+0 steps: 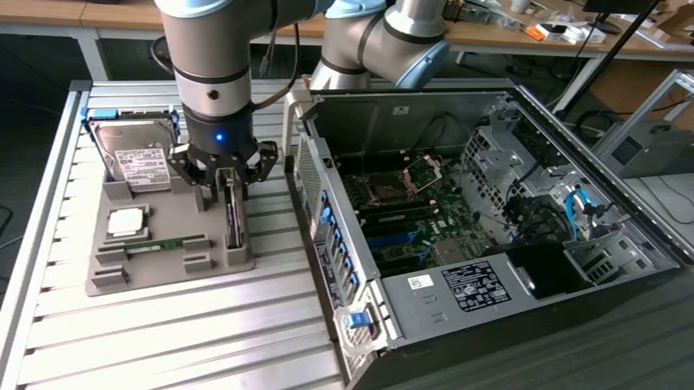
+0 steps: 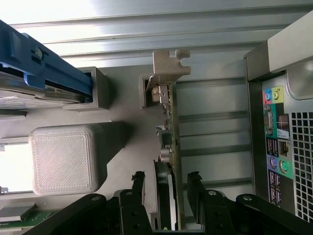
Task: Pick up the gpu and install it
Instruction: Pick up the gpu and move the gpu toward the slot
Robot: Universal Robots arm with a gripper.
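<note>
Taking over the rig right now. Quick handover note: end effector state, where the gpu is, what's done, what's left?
End effector: open, one finger on each side of the gpu, not clamped on it.
gpu: standing on edge in its slot of the grey parts tray, beside the open PC case.
Done: end effector lined up over the card.
Left: gpu not gripped, not lifted, not in the case.

Beside the gpu (image 1: 232,213), hard drive (image 1: 136,154) and case wall (image 1: 311,191) leave wide side gaps.
</note>
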